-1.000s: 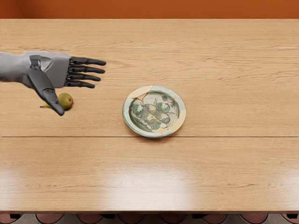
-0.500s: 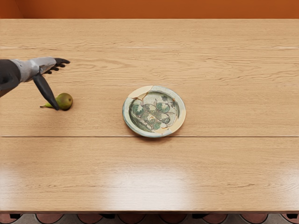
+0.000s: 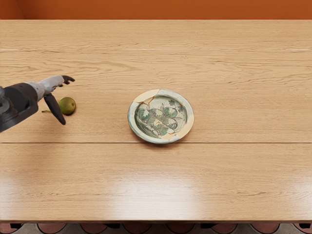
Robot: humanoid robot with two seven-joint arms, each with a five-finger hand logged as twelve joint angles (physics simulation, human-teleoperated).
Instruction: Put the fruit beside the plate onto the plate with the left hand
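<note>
On the left side of the table [image 3: 219, 170], the left hand [image 3: 50, 91] hangs right by the pear [image 3: 68, 105]. The pear lies just to the right of the hand, with its thin end pointing left, toward the thumb [image 3: 55, 109]. The fingers [image 3: 65, 79] are spread apart and hold nothing. I cannot tell if the thumb touches the pear. The plate [image 3: 161, 91] sits well off to the right of the pear. No right hand shows.
</note>
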